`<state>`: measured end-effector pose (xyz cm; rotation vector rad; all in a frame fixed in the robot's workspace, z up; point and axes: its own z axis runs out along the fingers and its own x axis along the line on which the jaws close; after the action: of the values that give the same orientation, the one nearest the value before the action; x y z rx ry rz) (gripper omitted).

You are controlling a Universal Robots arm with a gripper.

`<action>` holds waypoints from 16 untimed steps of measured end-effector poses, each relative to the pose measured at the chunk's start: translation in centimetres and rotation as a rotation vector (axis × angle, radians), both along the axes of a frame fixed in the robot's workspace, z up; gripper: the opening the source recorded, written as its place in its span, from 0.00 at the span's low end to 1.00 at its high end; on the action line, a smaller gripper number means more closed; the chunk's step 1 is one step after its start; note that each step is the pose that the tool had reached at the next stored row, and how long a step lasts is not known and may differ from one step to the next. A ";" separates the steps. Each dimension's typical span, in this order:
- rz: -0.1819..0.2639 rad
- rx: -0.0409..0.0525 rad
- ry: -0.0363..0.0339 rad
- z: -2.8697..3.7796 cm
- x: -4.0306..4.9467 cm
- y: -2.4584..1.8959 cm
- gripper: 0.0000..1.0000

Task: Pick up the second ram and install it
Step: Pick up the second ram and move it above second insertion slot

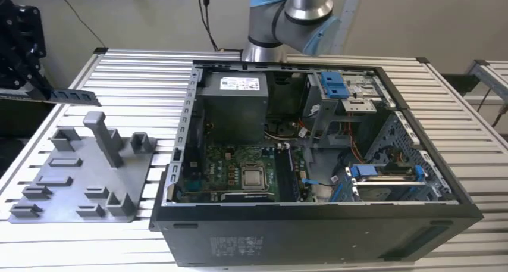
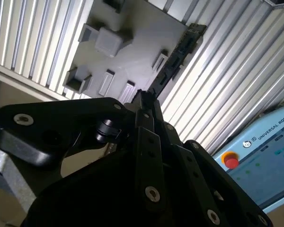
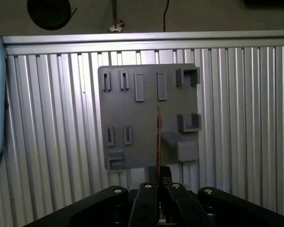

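Clamped shut on the middle of the second ram (image 2: 176, 56) with the tool (image 2: 145, 100), pinching both flat faces of the stick between black fingers (image 2: 146, 124). Held clear in the air, touching neither the grey fixture plate (image 2: 132, 42) nor the ribbed aluminium tabletop (image 2: 236, 71) below. Seen in the second wrist view as a long dark strip reaching away from the fingertips and out over the plate's edge. Seen edge-on in the first wrist view, the second ram (image 3: 158, 137) no more than a thin line rising from the tool (image 3: 159, 176) and crossing the fixture plate (image 3: 132, 113) among its raised pegs and brackets. Found in the exterior view at the exterior view's left, the second ram (image 1: 75, 95) roughly level, jutting toward the exterior view's right from the tool (image 1: 35, 88), above the far side of the fixture plate (image 1: 80, 188). Well apart from the open computer case (image 1: 317, 248) standing on the same tabletop, with motherboard (image 1: 230, 168), grey power-supply box (image 1: 234, 105) and blue-tabbed drive cage (image 1: 385, 172) exposed. Beside the tabletop in the second wrist view, a pendant (image 2: 270, 161) with a red button (image 2: 231, 161)
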<state>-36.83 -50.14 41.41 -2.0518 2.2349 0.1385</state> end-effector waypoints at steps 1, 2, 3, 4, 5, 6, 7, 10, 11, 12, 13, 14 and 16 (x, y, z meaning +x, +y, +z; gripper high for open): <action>0.000 0.0000 0.0000 -0.01 0.21 -0.01 0.14; 0.001 0.0001 -0.0001 -0.01 0.44 -0.01 0.14; 0.001 0.0000 0.0000 -0.02 0.65 -0.01 0.14; 0.001 0.0001 -0.0001 -0.02 0.88 -0.02 0.14; 0.001 0.0001 -0.0001 -0.02 1.11 -0.03 0.14; 0.001 0.0002 -0.0001 -0.03 1.32 -0.04 0.14; 0.001 0.0000 0.0000 -0.02 1.55 -0.04 0.14; 0.002 0.0001 -0.0001 -0.03 2.22 -0.06 0.14; 0.002 0.0000 0.0000 -0.03 2.43 -0.07 0.14; 0.002 0.0001 -0.0001 -0.04 2.64 -0.08 0.14; 0.002 0.0000 0.0000 -0.03 2.87 -0.08 0.14; 0.002 0.0001 -0.0001 -0.04 3.11 -0.10 0.14; 0.002 0.0001 -0.0001 -0.04 3.52 -0.11 0.14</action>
<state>-33.31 -50.25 41.37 -2.0541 2.2327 0.1387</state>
